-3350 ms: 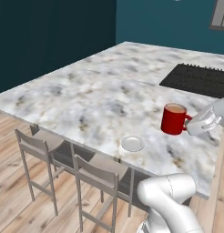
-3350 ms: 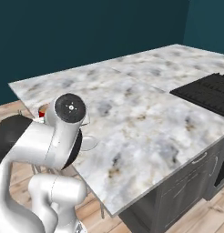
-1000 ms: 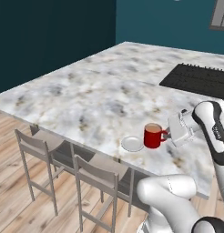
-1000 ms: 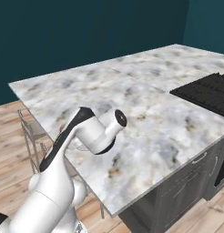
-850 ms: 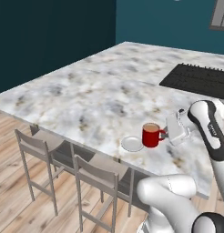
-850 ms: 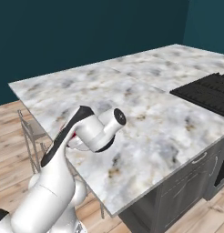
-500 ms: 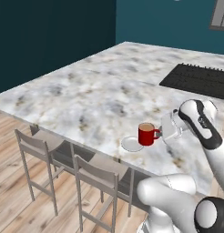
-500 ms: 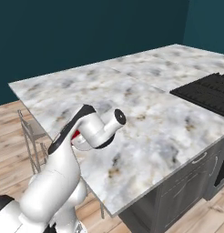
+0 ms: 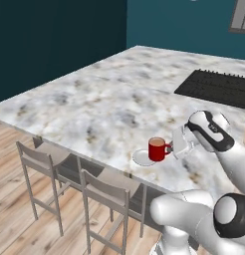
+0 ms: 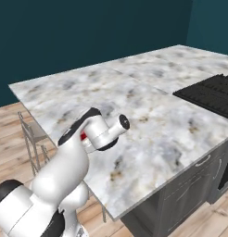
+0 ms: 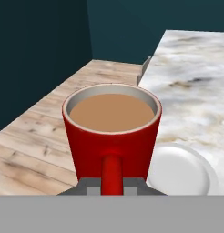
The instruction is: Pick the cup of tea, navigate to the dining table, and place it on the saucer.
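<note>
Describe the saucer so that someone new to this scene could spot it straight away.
Start at the dining table, the long marbled stone top, and go to its near edge above the stools. The saucer lies there beside the cup of tea held by the tool. It is the small, flat white disc.

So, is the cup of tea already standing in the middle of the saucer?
No. In the hand view the cup of tea is held by its handle beside the saucer, whose white face lies mostly bare to one side.
</note>
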You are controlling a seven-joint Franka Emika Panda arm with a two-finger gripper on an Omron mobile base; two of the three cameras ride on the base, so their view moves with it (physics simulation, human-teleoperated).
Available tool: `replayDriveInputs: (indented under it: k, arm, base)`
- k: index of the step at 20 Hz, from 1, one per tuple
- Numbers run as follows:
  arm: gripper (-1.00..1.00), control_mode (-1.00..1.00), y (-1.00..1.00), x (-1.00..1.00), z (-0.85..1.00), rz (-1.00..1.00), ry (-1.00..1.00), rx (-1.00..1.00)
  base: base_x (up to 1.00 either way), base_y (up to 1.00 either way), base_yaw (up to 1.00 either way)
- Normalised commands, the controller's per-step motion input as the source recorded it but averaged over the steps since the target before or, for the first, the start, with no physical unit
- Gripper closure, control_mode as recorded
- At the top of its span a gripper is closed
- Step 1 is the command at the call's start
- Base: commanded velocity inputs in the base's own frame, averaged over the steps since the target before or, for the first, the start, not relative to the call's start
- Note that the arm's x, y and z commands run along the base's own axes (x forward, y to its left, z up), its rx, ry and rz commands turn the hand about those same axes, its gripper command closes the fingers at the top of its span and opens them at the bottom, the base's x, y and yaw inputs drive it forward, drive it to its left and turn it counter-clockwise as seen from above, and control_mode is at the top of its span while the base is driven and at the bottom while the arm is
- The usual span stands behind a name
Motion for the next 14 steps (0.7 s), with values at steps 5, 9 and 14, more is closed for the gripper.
replayDriveInputs:
  k: [5, 9, 14]
  arm:
    - [1.0, -1.0, 0.02, 0.22, -0.08, 0.0, 0.02, 0.0]
    - [1.0, -1.0, 0.06, 0.17, -0.03, 0.0, 0.0, 0.0]
    - [1.0, -1.0, 0.12, 0.1, -0.22, 0.0, 0.03, 0.0]
  base:
    - [0.0, 0.0, 0.0]
    - [0.0, 0.0, 0.0]
    - [0.0, 0.0, 0.0]
